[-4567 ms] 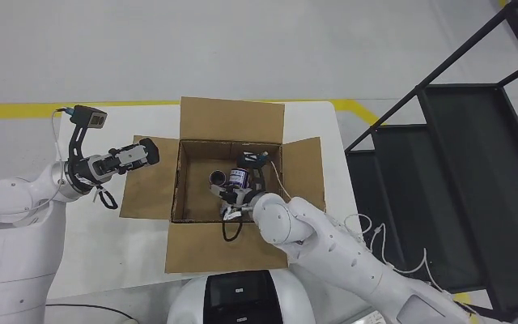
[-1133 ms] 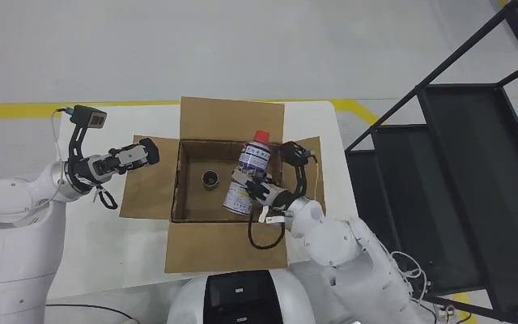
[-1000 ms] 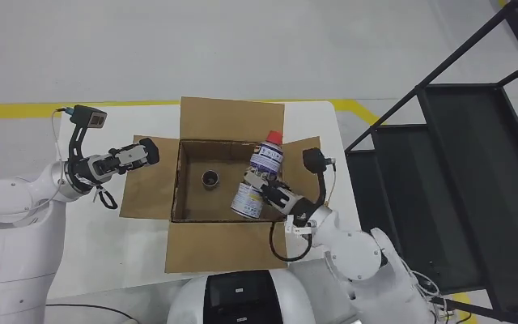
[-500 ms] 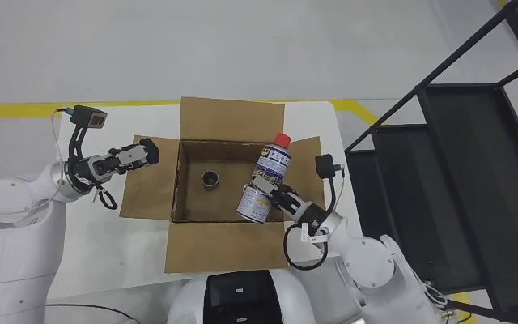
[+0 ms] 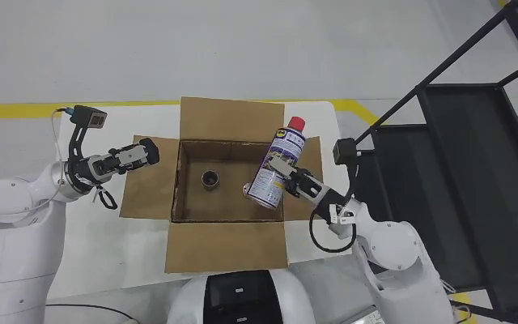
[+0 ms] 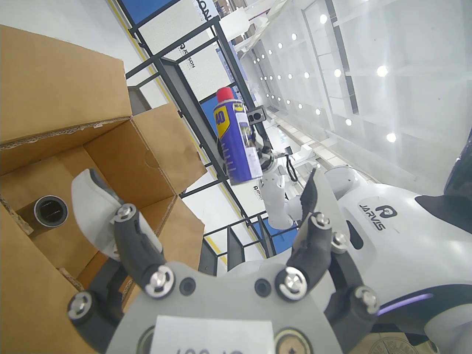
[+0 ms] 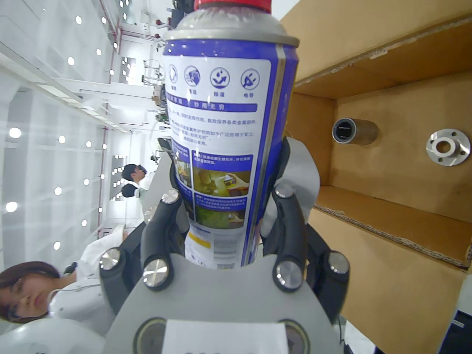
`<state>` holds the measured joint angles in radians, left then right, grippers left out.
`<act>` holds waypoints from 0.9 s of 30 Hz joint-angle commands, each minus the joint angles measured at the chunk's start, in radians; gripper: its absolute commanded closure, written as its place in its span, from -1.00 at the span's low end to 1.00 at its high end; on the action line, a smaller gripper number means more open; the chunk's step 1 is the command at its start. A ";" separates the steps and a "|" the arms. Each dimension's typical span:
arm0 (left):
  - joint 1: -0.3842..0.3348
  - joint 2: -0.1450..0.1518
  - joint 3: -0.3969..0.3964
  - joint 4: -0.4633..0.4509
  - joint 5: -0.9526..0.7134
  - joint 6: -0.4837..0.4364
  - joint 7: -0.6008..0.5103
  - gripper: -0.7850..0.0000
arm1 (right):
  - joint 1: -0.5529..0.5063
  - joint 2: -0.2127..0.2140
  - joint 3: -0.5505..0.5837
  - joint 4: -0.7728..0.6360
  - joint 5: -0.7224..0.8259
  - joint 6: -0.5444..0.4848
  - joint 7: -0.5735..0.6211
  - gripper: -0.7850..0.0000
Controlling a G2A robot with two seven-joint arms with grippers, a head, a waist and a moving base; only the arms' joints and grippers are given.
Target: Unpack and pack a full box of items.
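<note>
Right tool (image 7: 236,171) clamping spray can (image 5: 277,166), box (image 5: 231,148) holding cylinder (image 7: 354,131), flange (image 7: 447,146)

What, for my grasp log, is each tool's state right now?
Left tool: open, holding nothing.
Right tool: closed on the spray can.

Spray can (image 5: 275,166) over right side of box (image 5: 232,119), cylinder (image 5: 211,178) and flange (image 7: 447,146) inside it
</note>
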<state>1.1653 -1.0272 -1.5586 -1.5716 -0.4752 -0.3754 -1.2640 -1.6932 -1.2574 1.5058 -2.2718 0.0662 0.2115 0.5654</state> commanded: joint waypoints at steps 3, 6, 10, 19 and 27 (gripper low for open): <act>0.000 0.000 0.000 0.000 0.000 0.000 0.000 -1.00 | 0.021 0.009 0.167 0.070 0.155 -0.039 0.069 1.00; 0.000 0.000 0.000 0.000 0.000 0.000 0.000 -1.00 | 0.042 0.012 0.258 0.143 0.239 -0.052 0.055 1.00; 0.000 0.000 0.000 0.000 0.000 0.000 0.000 -1.00 | 0.066 0.016 0.310 0.227 0.250 -0.077 0.029 1.00; 0.000 0.000 0.000 0.000 0.000 0.000 0.000 -1.00 | 0.114 0.029 0.333 0.412 0.277 -0.107 0.129 1.00; 0.000 0.000 0.000 0.000 0.000 0.000 0.000 -1.00 | 0.114 0.029 0.333 0.412 0.277 -0.107 0.129 1.00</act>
<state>1.1653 -1.0272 -1.5586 -1.5716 -0.4752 -0.3754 -1.2640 -1.5792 -1.2279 1.8391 -1.8598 0.3431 0.1044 0.6947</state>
